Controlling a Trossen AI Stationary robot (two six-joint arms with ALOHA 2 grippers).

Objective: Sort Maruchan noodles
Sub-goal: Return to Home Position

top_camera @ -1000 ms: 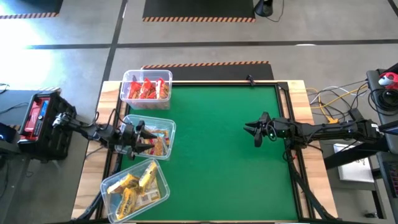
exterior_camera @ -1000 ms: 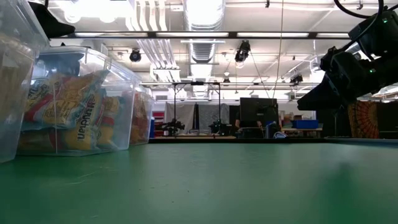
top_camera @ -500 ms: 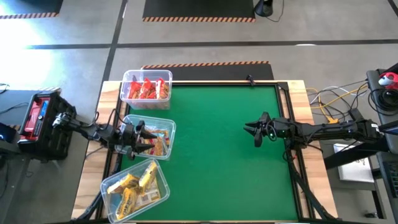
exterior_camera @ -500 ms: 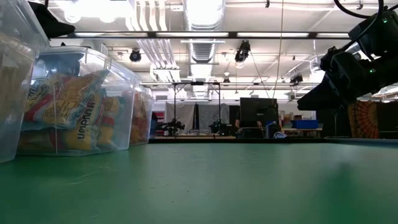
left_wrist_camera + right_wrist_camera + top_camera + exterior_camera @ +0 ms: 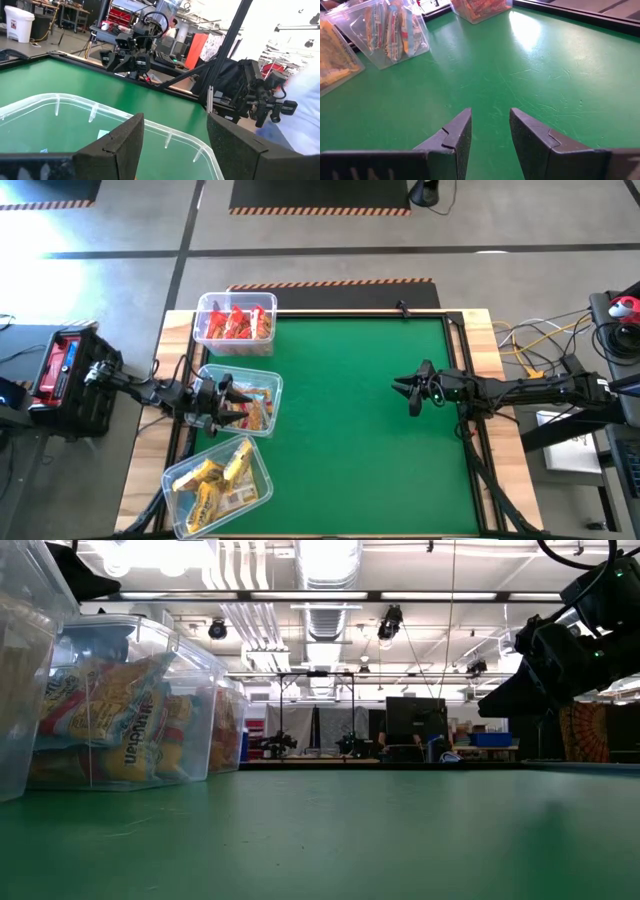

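Maruchan noodles all lie, as far as we can see, inside the three clear bins along the left edge of the desk: red packets in the far bin, orange-and-blue packets in the middle one, yellow packets in the near one. We find the left pincer hovering over the middle bin, fingers apart and empty, and across the bare green the right pincer hangs above the desk, fingers a little apart, holding nothing. We judge the sorting done, with both arms now at rest.
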